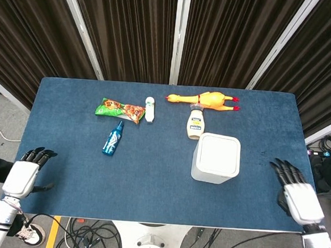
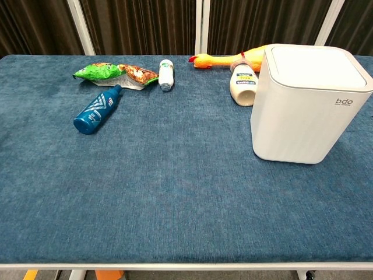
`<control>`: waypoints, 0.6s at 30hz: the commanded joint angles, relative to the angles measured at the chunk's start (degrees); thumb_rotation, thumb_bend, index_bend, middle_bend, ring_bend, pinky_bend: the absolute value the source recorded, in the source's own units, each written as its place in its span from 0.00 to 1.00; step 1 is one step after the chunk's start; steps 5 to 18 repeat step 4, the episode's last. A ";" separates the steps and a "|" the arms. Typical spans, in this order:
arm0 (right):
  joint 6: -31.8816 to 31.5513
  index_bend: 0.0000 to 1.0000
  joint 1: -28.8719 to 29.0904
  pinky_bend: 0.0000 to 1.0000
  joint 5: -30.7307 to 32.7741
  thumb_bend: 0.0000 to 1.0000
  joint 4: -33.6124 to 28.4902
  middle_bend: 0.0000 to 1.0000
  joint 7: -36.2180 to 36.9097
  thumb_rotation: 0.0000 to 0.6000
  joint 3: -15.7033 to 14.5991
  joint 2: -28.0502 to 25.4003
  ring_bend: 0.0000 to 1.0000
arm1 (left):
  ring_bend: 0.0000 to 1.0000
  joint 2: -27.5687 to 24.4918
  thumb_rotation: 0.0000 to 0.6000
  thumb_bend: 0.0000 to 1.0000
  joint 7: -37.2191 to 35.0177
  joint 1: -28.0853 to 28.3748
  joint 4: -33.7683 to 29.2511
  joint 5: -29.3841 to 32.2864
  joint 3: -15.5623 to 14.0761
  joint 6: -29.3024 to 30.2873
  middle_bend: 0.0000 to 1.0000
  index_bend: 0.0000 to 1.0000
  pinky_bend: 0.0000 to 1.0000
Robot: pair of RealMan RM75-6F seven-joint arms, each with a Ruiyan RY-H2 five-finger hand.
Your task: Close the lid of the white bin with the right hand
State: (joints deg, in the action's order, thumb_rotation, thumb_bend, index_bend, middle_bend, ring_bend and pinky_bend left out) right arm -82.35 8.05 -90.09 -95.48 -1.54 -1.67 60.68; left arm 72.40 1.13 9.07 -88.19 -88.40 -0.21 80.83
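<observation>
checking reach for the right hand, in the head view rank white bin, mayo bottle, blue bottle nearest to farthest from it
From the right hand, at the table's right edge:
1. white bin, just to its left.
2. mayo bottle, behind the bin.
3. blue bottle, on the left half.

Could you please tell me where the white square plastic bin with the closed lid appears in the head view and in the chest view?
Head view: the white square plastic bin sits right of centre, towards the table's near edge.
Chest view: it fills the right side, lid flat.
Shared landmark: the cream squeeze bottle with the blue label lies just behind the bin's left corner.
</observation>
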 commanded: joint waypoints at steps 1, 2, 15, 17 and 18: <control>-8.32 0.00 -6.19 0.00 4.34 0.35 19.06 0.00 -4.56 1.00 1.08 14.42 0.00 | 0.11 0.44 1.00 0.00 0.15 -0.13 0.06 -0.12 0.12 0.42 0.20 0.23 0.18; -7.67 0.00 -6.19 0.00 4.87 0.28 20.08 0.00 -3.71 1.00 1.26 15.30 0.00 | 0.11 0.63 1.00 0.00 0.04 -0.15 0.23 -0.19 0.12 0.53 0.20 0.23 0.18; -5.16 0.00 -5.85 0.00 6.06 0.14 20.36 0.00 -2.34 1.00 1.36 15.76 0.00 | 0.11 1.00 1.00 0.00 -0.71 -0.23 0.50 -0.34 0.05 0.69 0.20 0.23 0.18; -5.16 0.00 -5.85 0.00 6.06 0.14 20.36 0.00 -2.34 1.00 1.36 15.76 0.00 | 0.11 1.00 1.00 0.00 -0.71 -0.23 0.50 -0.34 0.05 0.69 0.20 0.23 0.18; -5.16 0.00 -5.85 0.00 6.06 0.14 20.36 0.00 -2.34 1.00 1.36 15.76 0.00 | 0.11 1.00 1.00 0.00 -0.71 -0.23 0.50 -0.34 0.05 0.69 0.20 0.23 0.18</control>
